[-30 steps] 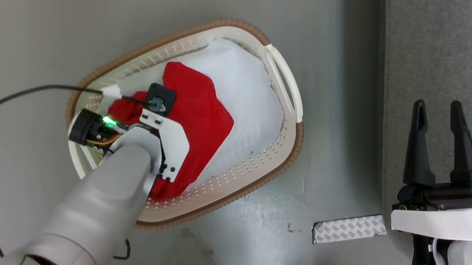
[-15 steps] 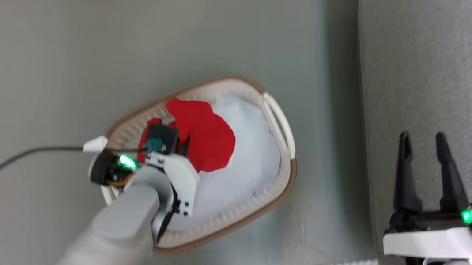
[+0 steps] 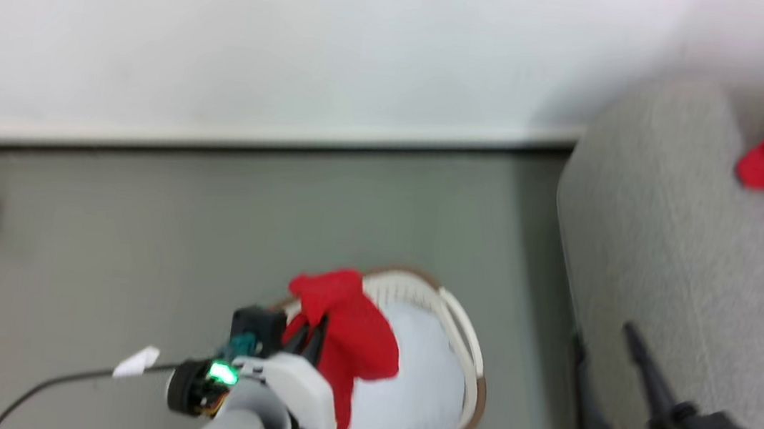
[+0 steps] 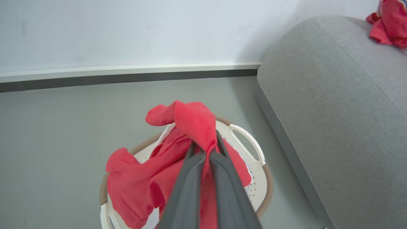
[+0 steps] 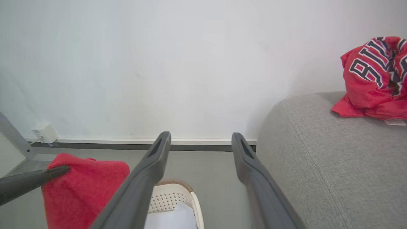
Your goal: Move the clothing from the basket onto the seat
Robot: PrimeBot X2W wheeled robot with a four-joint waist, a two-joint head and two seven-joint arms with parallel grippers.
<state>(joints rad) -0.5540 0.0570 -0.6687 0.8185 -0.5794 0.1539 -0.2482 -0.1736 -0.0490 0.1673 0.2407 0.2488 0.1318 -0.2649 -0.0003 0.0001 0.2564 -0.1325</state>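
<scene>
With one red jersey (image 5: 365, 79) on the seat (image 5: 318, 165), the left claw (image 4: 206, 149) grips the clothing (image 4: 194, 121), seemingly half out of the basket (image 4: 256, 152); right claw (image 5: 200, 140) gapes empty

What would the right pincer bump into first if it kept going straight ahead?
Probably the white wall, down by its baseboard: the right pincer points between the basket and the sofa. Depth is unclear.

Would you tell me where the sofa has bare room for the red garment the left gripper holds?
The sofa is bare from its near edge beside the basket up to the lettered red jersey lying at its far end by the wall. That far end is crowded; the open right gripper hangs by the near edge.
</scene>
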